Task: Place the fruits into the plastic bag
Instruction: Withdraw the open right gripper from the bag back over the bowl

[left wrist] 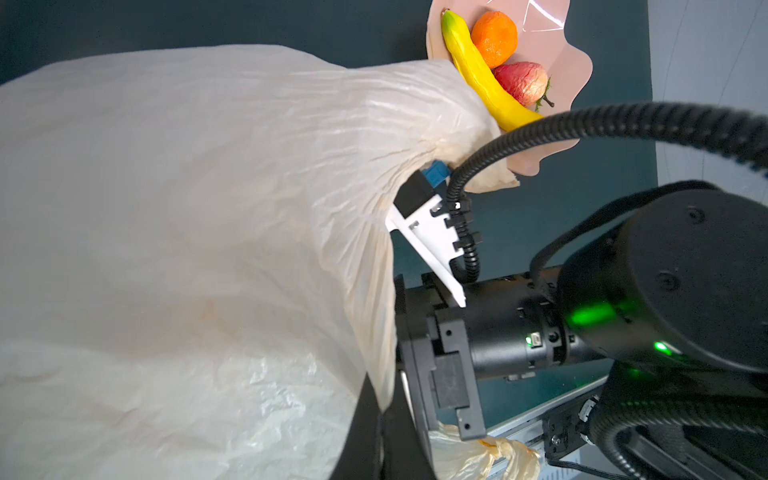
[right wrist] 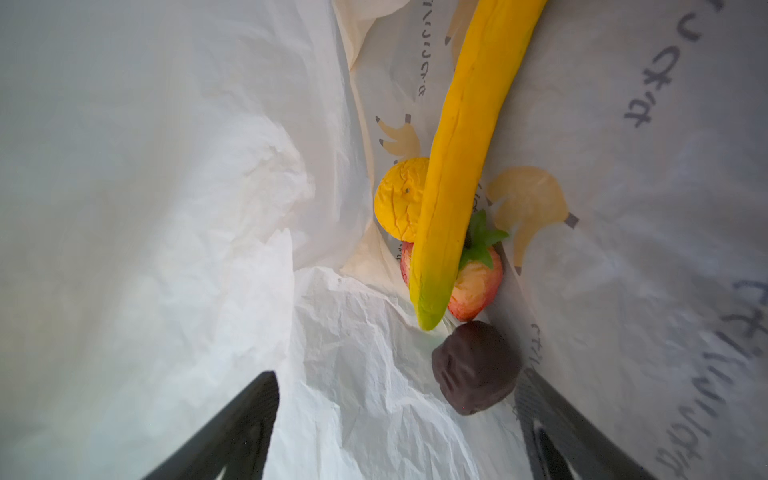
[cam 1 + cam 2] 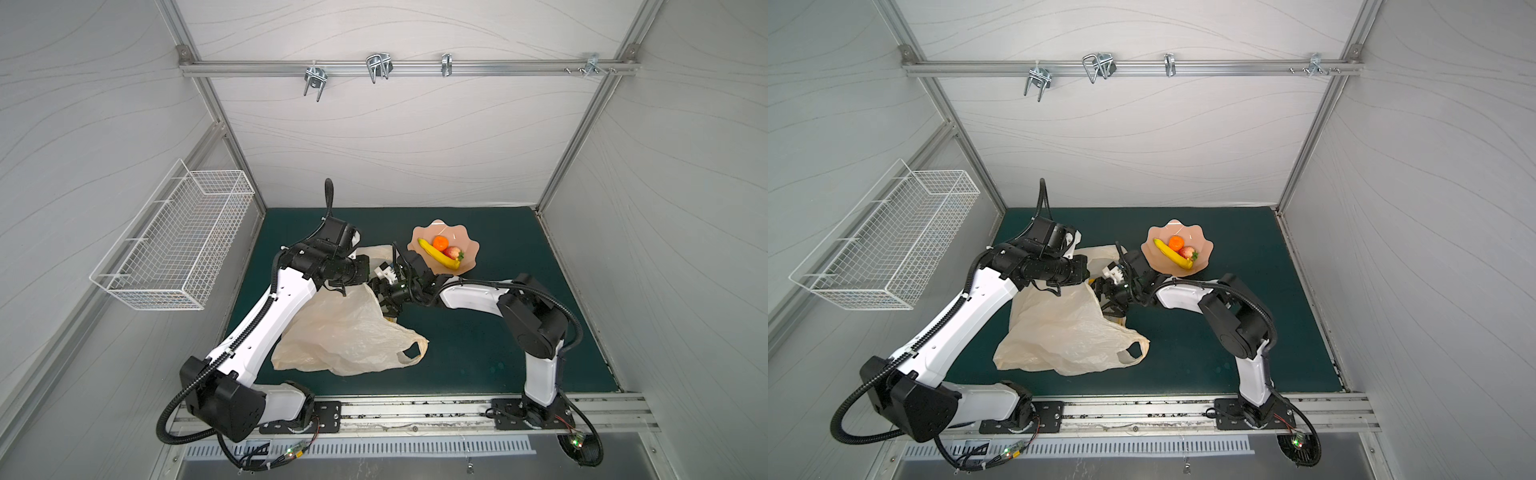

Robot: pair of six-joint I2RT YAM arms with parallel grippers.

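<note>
Black jaws of the right gripper (image 2: 395, 374) stand wide apart and empty inside the plastic bag (image 2: 166, 208), close to a banana (image 2: 457, 187), an orange (image 2: 401, 199), a strawberry (image 2: 478, 282) and a dark brown ball (image 2: 476, 368); I judge this is the dropping place. The left gripper (image 3: 371, 275), pressed together, seems to pinch the bag's rim to hold the mouth open, and its black fingers are in view. Three more fruits lie in the pink bowl (image 3: 432, 229).
</note>
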